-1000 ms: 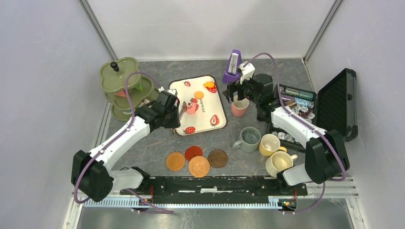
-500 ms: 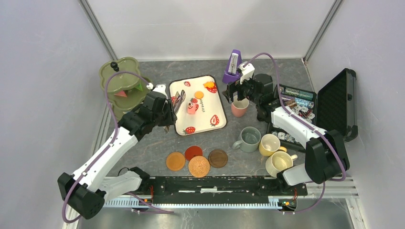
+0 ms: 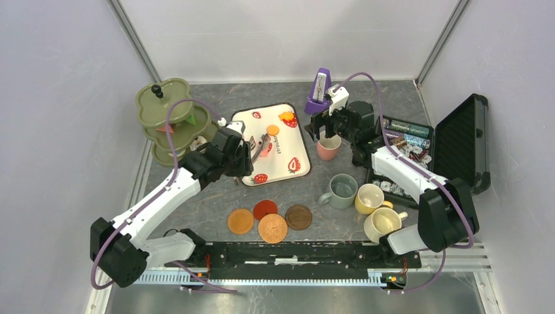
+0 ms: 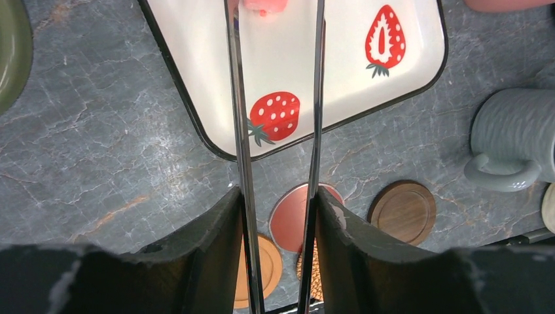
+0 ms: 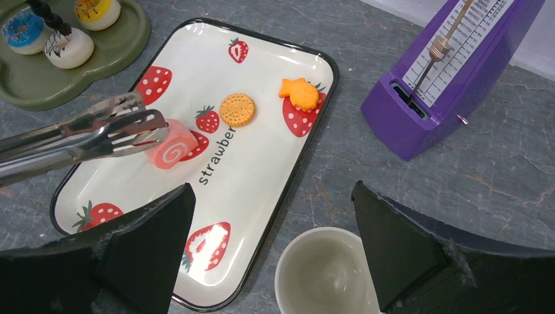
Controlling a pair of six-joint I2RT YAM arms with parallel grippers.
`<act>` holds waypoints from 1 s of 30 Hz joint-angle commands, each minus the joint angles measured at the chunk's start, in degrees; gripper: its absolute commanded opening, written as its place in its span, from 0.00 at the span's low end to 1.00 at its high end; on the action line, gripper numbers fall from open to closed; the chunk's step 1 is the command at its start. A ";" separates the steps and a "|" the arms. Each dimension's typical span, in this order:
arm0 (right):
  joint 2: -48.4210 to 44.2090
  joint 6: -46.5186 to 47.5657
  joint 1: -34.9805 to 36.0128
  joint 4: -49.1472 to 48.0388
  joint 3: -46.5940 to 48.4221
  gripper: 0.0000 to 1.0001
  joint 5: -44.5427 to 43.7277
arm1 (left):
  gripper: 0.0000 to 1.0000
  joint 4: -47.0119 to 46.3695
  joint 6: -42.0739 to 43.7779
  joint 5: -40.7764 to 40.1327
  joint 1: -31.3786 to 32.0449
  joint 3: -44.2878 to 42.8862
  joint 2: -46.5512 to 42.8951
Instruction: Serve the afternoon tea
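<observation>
My left gripper holds metal tongs, whose two arms stand spread apart. The tong tips reach the pink roll pastry on the strawberry tray. A round biscuit and an orange pastry also lie on the tray. My right gripper hangs open above the pink mug. The olive tiered stand holds several pastries at the back left.
Grey-green, yellow and cream mugs stand at the front right. Several round coasters lie near the front edge. The purple metronome stands behind the pink mug. An open black case sits at the right.
The left arm drew back toward the stand, then returned over the tray. The tongs' arms have spread wider and now reach the pink roll. The right arm has not moved.
</observation>
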State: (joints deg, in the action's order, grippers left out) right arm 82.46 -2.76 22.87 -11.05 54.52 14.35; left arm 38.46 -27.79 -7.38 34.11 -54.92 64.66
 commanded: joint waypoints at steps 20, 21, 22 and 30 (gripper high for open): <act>-0.10 -0.31 0.07 -2.11 2.43 0.98 0.30 | 0.36 -0.11 2.52 -9.29 3.33 -1.43 5.41; -0.08 -0.33 0.07 -2.09 2.41 0.98 0.29 | 0.34 0.79 2.32 -10.06 3.33 -1.77 4.96; -0.03 -0.33 0.02 -2.13 2.43 0.98 0.28 | 0.34 2.19 2.16 -10.96 3.33 -2.38 4.19; -0.38 -0.33 0.02 -2.12 2.34 0.98 0.35 | 0.34 17.04 1.45 -15.74 3.42 -11.83 -2.96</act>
State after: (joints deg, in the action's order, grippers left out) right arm 82.50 -2.76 22.87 -11.05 54.52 14.35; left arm 47.99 -26.79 -18.04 37.26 -58.94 66.81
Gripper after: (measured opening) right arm 0.979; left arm 0.372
